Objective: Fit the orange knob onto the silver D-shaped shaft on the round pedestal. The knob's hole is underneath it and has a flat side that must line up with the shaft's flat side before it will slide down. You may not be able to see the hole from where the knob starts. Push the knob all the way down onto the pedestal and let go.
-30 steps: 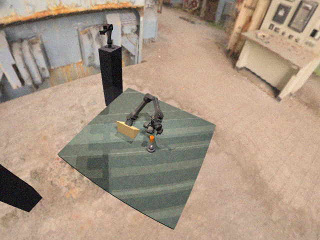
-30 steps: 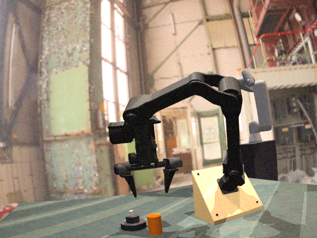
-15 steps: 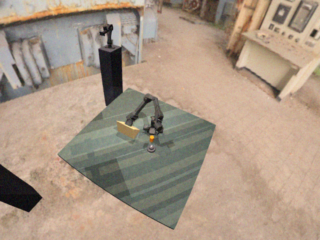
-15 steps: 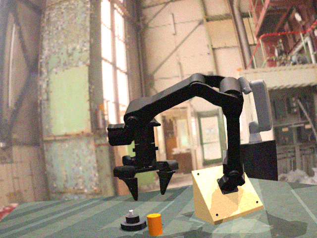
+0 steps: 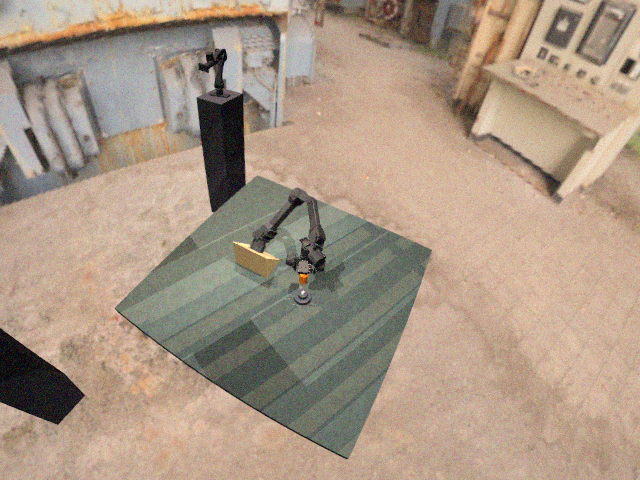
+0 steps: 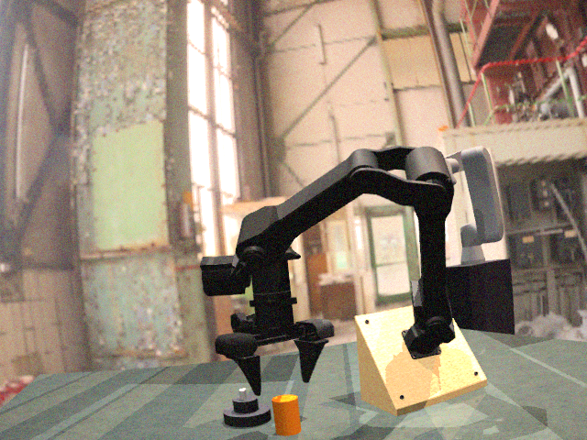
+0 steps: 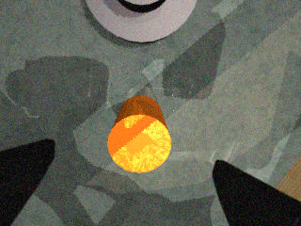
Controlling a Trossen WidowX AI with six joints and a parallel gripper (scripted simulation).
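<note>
The orange knob (image 5: 303,278) (image 6: 286,415) (image 7: 139,143) stands upright on the table, its hole hidden underneath. The round dark pedestal (image 5: 302,299) (image 6: 247,418) (image 7: 141,29) stands close beside it, at the top edge of the wrist view. Its silver shaft (image 6: 242,393) points up and is bare; the flat side cannot be made out. My gripper (image 6: 282,387) (image 7: 136,157) is wide open and empty, pointing down. Its fingertips are above the knob's top. In the wrist view the knob appears between the two fingers, a little above the line of the tips.
The arm's base is on a tan wedge-shaped block (image 5: 254,258) (image 6: 379,379), to the right of the knob in the exterior view. The striped green table top (image 5: 330,403) lies under everything. A black pillar (image 5: 222,149) with a small dark arm on top stands behind the table.
</note>
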